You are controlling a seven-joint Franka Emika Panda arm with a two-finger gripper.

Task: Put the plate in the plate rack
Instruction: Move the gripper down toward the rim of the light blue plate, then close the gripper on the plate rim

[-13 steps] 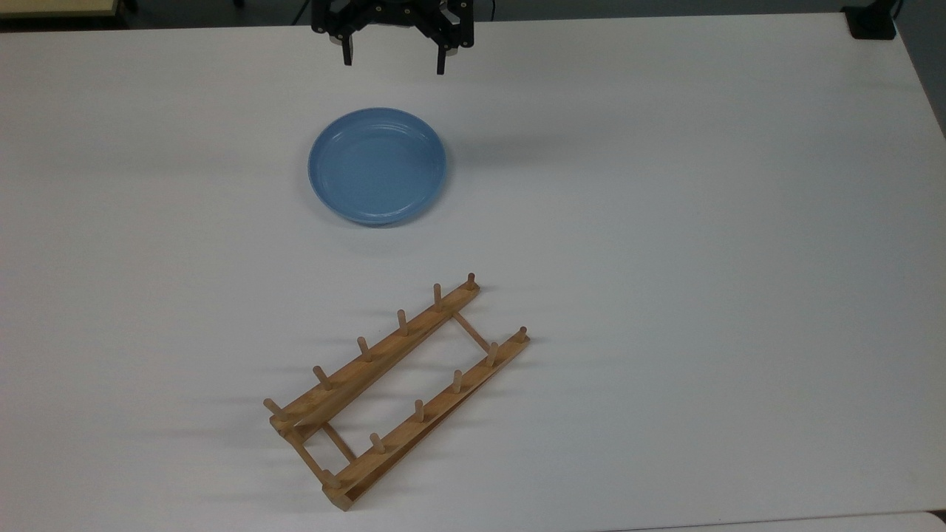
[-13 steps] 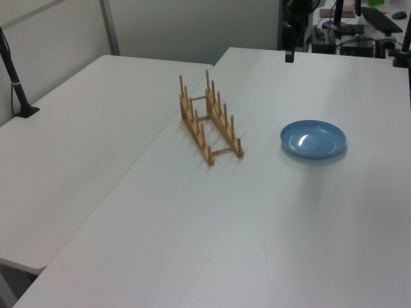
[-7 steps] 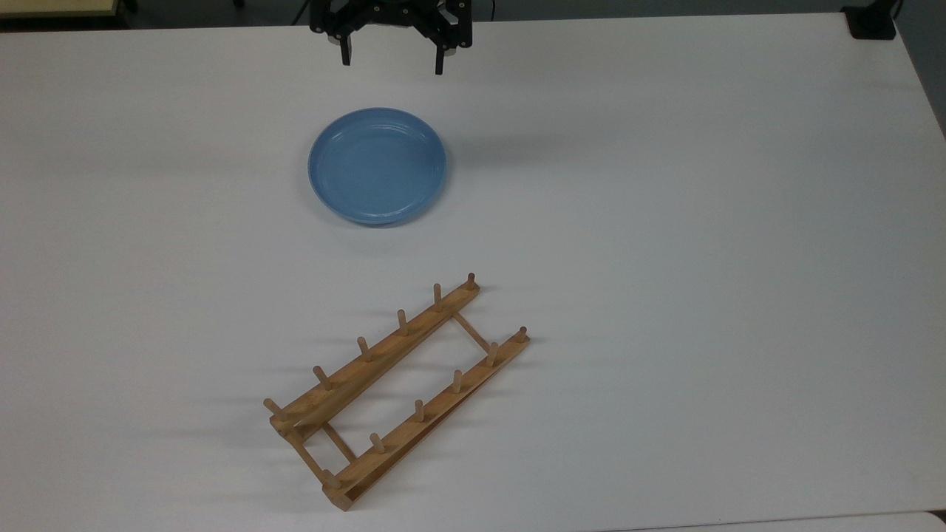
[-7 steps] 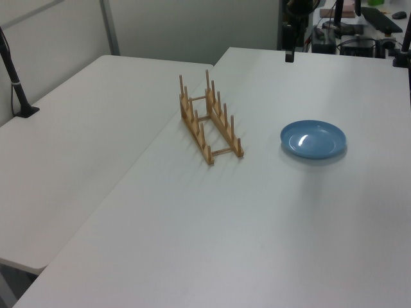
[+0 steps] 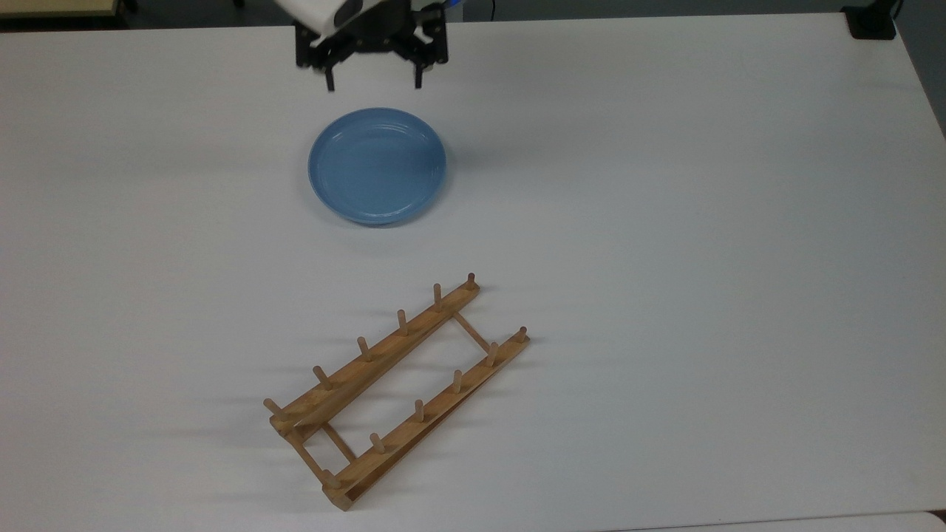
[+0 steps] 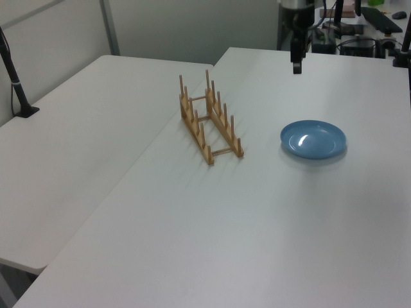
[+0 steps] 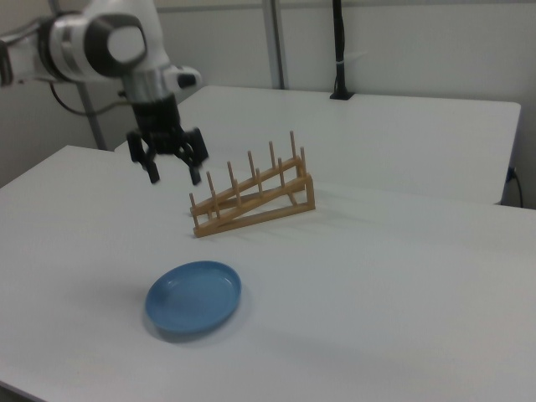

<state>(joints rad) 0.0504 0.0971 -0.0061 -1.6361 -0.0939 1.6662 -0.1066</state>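
Top view: plate (image 5: 377, 165) lies below open-fingered pincer (image 5: 373, 81).

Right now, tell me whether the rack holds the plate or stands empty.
Empty. The plate rack has nothing between its pegs; the plate lies flat on the table, apart from the rack.

Around plate (image 5: 377, 165): bare counter (image 5: 702, 222) on every side, nothing touching its rim.
Above plate: open air; pincer (image 5: 372, 80) hangs high, fingers spread.
Plate to plate rack (image 5: 395, 388): bare counter between, well apart.
Obstacles: the rack's upright pegs.
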